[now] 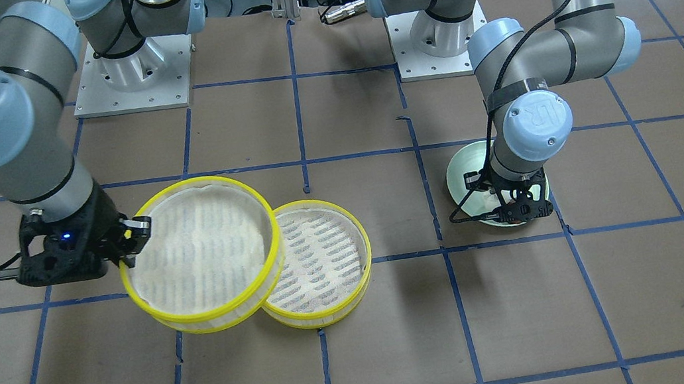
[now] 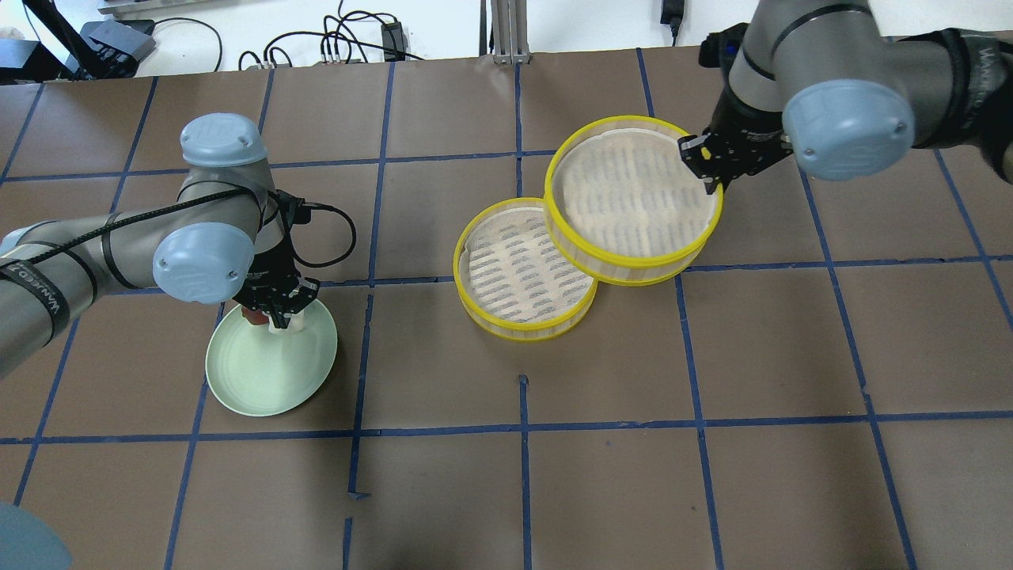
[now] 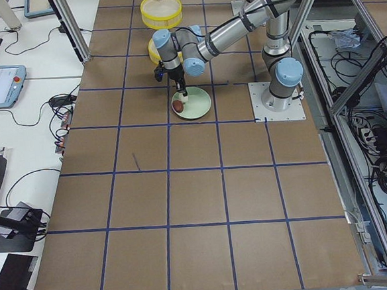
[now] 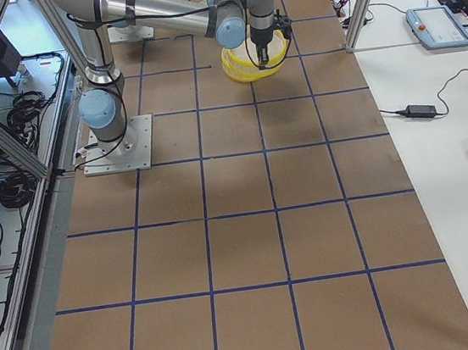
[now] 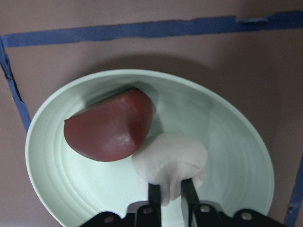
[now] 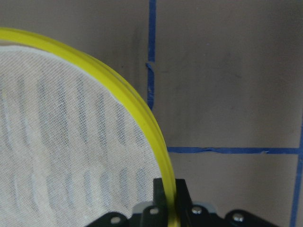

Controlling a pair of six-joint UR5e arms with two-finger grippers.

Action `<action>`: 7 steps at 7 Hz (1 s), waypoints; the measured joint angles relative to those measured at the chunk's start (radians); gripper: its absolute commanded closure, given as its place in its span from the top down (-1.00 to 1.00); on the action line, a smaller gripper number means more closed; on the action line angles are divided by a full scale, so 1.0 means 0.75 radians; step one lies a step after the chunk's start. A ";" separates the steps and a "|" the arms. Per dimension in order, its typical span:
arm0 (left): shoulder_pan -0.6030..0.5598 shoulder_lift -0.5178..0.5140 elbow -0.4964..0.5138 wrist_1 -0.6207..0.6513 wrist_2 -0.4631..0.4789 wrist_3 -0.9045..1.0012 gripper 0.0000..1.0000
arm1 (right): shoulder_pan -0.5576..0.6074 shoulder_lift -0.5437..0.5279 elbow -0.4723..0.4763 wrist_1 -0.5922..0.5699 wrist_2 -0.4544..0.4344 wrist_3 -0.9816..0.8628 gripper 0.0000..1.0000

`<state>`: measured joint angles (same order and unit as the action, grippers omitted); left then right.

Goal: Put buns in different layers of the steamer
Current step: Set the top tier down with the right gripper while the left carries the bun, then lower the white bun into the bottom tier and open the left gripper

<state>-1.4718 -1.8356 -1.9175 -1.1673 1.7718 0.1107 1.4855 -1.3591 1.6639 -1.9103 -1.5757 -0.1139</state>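
My right gripper (image 2: 704, 162) is shut on the yellow rim of the upper steamer layer (image 2: 633, 198) and holds it lifted, overlapping the lower steamer layer (image 2: 522, 273) that sits on the table. The rim runs between its fingers in the right wrist view (image 6: 168, 196). Both layers hold only white mesh. My left gripper (image 5: 170, 198) is shut on the white bun (image 5: 170, 158) on the pale green plate (image 5: 236, 156). The reddish-brown bun (image 5: 109, 125) lies on the plate and touches the white one. The plate also shows in the overhead view (image 2: 269, 372).
The table is brown paper with a blue tape grid. The two arm bases (image 1: 130, 67) (image 1: 437, 38) stand at the robot's edge. Cables and boxes (image 2: 348, 39) lie beyond the far table edge.
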 measured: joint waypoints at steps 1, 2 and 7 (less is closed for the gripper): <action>-0.026 0.019 0.057 -0.007 -0.007 -0.028 -0.91 | -0.094 0.001 0.000 0.005 -0.024 -0.109 -0.91; -0.066 0.026 0.116 -0.016 -0.020 -0.077 -0.91 | -0.180 0.006 0.001 0.002 -0.045 -0.238 -0.91; -0.278 0.010 0.236 0.027 -0.460 -0.555 -0.91 | -0.309 0.028 0.011 -0.014 -0.061 -0.439 -0.90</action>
<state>-1.6800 -1.8284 -1.7401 -1.1471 1.4265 -0.3056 1.2539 -1.3380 1.6725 -1.9205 -1.6211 -0.4432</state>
